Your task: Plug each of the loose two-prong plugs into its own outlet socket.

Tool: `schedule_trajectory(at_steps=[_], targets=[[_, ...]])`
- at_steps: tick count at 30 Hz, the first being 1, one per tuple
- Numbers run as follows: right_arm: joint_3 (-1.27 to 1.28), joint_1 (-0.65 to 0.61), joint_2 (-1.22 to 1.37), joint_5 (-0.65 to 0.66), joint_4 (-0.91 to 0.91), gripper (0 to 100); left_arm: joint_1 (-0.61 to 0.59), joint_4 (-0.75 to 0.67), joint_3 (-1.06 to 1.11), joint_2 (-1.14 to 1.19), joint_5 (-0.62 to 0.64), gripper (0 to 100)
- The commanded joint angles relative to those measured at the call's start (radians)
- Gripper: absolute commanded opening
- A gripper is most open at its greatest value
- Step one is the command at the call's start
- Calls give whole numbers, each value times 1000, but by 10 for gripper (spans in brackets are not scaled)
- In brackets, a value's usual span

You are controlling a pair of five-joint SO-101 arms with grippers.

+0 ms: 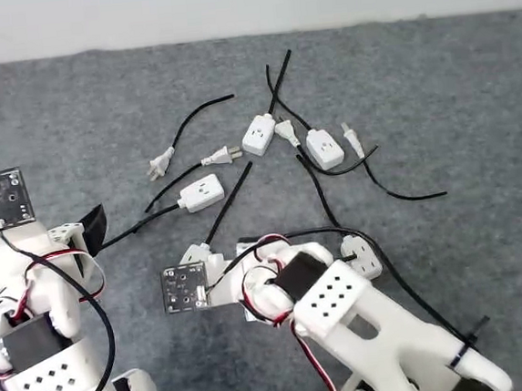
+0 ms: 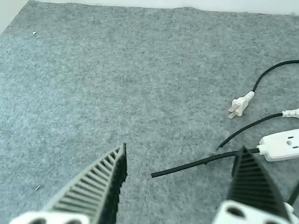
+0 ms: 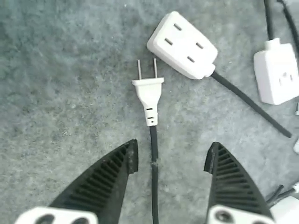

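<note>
Right fingers (image 3: pixel 105 182) wide apart astride black cord (image 3: pixel 153 154) behind white plug (image 3: pixel 148 93)

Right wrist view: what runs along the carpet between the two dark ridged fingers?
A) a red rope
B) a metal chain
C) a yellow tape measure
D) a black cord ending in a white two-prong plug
D: a black cord passes between the open fingers, untouched, and its white two-prong plug lies just past their tips, its prongs near a white outlet socket.
</note>
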Motion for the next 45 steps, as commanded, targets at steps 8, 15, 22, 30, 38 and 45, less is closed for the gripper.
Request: schedule_trajectory(at_steps=[8, 15, 22, 30, 38, 45], targets=[[-48, 8, 202, 17, -137, 246, -8, -29, -4, 0, -11, 352], [-112, 10, 309, 12, -147, 246, -8, -29, -2, 3, -11, 352], [-167, 12, 418, 17, -153, 246, -5, -34, 10, -2, -11, 352], [-235, 12, 533, 14, -148, 246, -5, -34, 10, -2, -11, 352], [-244, 12, 570, 12, -154, 246, -5, -32, 10, -2, -11, 352], [-244, 12, 572, 17, -156, 245, -5, -32, 10, -2, -11, 352]])
